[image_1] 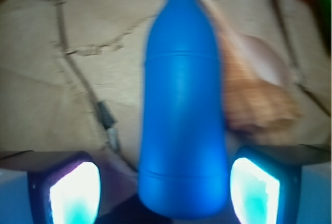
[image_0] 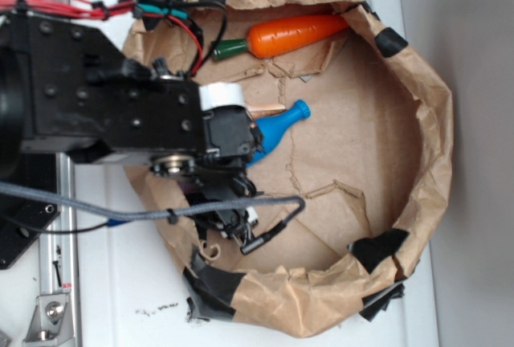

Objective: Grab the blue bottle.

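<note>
Exterior view
Writing: none readable on any object.
Basin: brown paper basin (image_0: 418, 122) patched with black tape, sitting on a white table (image_0: 120, 283).
Blue bottle: blue bottle (image_0: 281, 126) lying on the basin floor, neck and cap pointing right, lower body hidden under the black arm (image_0: 104, 90).
Carrot: orange carrot (image_0: 293, 35) with green stem, near the top wall, apart from the bottle.
Jaws: gripper (image_0: 241, 154) hidden under the arm body; spread not readable from here.

Wrist view
Writing: none visible.
Blue bottle: filling the middle of the frame (image_1: 181, 130), neck pointing up and away, base at the bottom edge.
Jaws: gripper (image_1: 171, 187) spread wide, 1 glowing pad on each side of the bottle's base; left pad clearly off the bottle, right pad close beside it, contact not clear.
Seashell: tan seashell (image_1: 259, 94) just right of the bottle, blurred.
Carrot: orange and green blur at the top right corner.
</note>
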